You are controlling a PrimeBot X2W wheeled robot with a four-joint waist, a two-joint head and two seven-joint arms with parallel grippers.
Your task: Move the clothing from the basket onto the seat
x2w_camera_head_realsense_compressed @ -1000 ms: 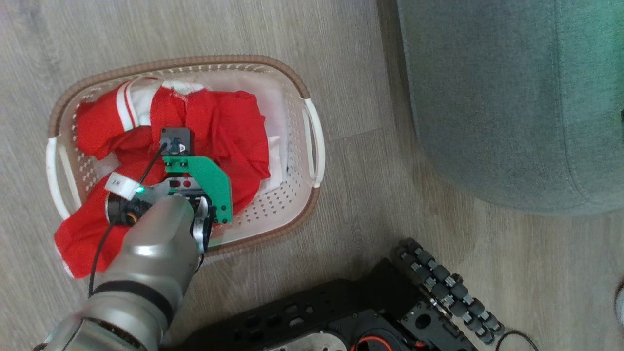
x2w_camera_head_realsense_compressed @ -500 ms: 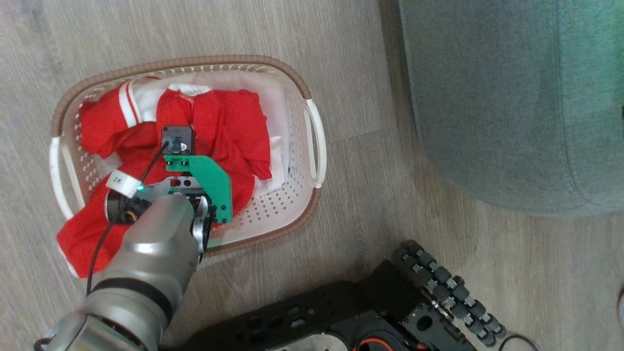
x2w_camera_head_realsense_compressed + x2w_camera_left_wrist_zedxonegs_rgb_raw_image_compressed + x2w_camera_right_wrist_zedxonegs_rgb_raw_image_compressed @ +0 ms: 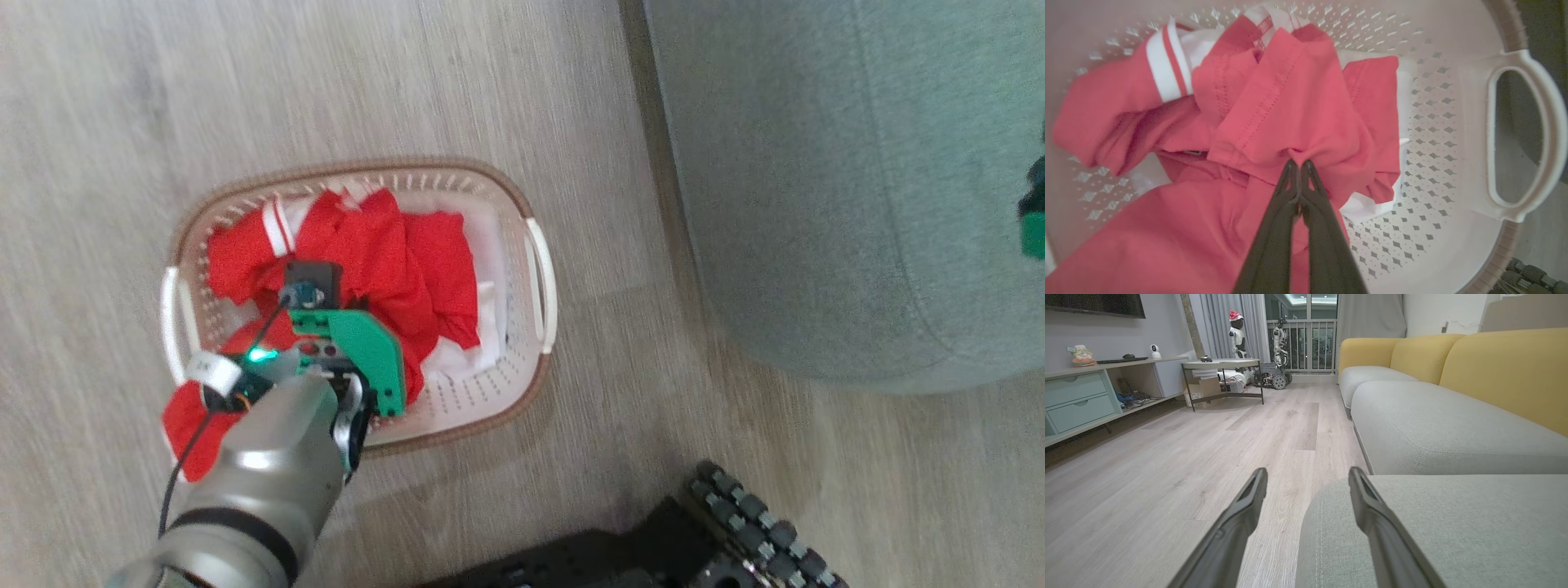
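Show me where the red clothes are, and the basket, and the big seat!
red clothes [image 3: 1290,102], left wrist view, on the stitched fold in the middle of the pile.
basket [image 3: 1433,134], left wrist view, on its white side wall with the little holes.
seat [image 3: 816,180], head view, on the cushion's flat top.

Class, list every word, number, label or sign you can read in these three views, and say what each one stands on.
No text here can be read.
White tag on the left arm: dark marks, too blurred to read.
Small dark label on the red clothing in the basket: too small to read.
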